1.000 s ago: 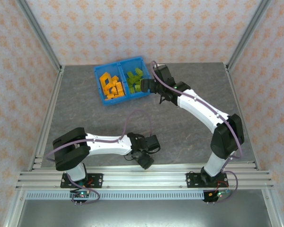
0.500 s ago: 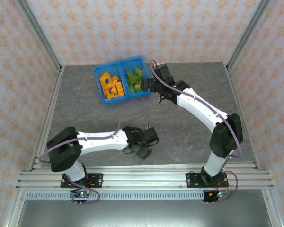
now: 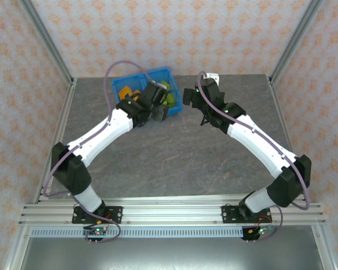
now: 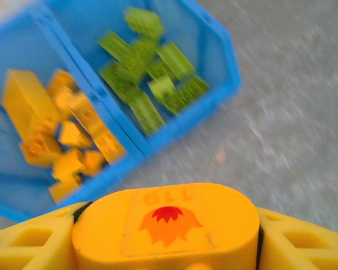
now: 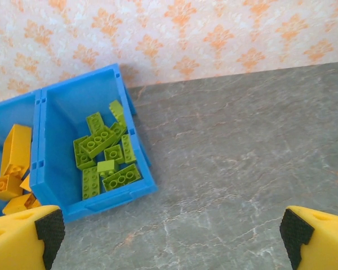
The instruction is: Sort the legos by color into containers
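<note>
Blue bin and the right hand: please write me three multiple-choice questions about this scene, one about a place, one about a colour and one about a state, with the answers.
1. Where do the green legos lie?
A. In a heap outside the bin
B. In the compartment of the blue bin on the right arm's side
C. Mixed among the orange ones

2. What colour are the legos in the other compartment?
A. Red
B. White
C. Orange

3. How is the right hand?
A. Open, holding nothing
B. Shut on a green lego
C. Shut on the bin's wall

Answers:
1 B: the right wrist view shows them all inside that compartment.
2 C: the orange legos lie in it.
3 A: its fingertips stand far apart with nothing between them.
</note>
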Robot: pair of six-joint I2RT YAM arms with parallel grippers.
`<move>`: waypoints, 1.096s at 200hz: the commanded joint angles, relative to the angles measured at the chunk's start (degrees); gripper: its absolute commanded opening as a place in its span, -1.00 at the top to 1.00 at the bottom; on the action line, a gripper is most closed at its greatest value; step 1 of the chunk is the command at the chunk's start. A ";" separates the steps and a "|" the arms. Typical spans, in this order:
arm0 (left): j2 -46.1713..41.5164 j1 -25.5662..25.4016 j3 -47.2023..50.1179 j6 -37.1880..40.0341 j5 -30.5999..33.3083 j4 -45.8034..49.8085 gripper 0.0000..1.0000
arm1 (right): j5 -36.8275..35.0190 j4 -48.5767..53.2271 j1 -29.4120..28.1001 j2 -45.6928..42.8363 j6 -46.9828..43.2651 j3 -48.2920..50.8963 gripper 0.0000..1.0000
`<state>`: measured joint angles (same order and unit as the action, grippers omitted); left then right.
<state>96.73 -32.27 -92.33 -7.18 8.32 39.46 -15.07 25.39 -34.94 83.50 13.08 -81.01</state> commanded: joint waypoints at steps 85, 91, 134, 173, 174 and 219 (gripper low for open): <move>21.26 18.14 -15.73 -16.07 -0.72 2.96 -0.11 | -5.36 5.26 0.04 -6.60 2.65 5.41 -0.99; 21.96 18.40 -15.80 -16.49 -0.71 3.16 -0.11 | -5.36 5.36 -0.01 -6.67 2.69 5.36 -0.99; 24.88 19.63 -15.02 -19.41 -2.66 1.85 -0.25 | -4.37 5.75 0.00 -6.51 3.45 5.13 -0.99; 22.77 19.70 -14.63 -18.94 -3.32 0.64 -0.50 | -4.60 6.14 -0.02 -6.53 3.43 4.78 -0.99; 22.74 19.70 -14.67 -18.93 -3.31 0.63 -0.51 | -4.61 6.15 0.02 -6.52 3.39 4.80 -0.99; 16.00 19.70 -12.87 -18.39 -4.62 -0.43 -0.61 | -4.82 5.77 0.03 -6.43 3.56 4.95 -0.99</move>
<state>120.09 -13.06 -105.80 -25.50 4.43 40.42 -18.46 30.00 -34.94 77.87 15.88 -76.16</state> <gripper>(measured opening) 0.798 0.993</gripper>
